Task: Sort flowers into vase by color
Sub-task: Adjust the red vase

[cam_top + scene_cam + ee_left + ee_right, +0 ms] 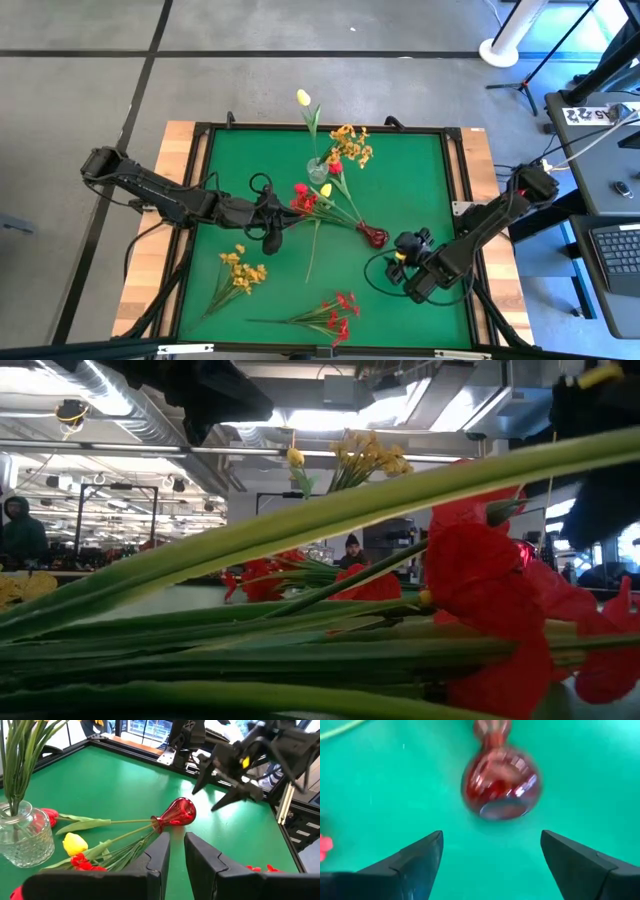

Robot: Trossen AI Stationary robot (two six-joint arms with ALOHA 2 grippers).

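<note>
Right gripper (403, 252) hovered at about four o'clock on the green table (420, 170), its fingers (415, 857) spread wide, just beside the red vase (373, 236), which lay on its side with stems in its neck. Left gripper (272, 213) sat near the centre, at nine o'clock from that vase, fingers (157, 855) a narrow gap apart, holding nothing. Clear vase (318, 170) stood upright at twelve o'clock with yellow flowers (349, 145). More yellow blooms (241, 270) and red blooms (338, 315) lay toward six o'clock.
</note>
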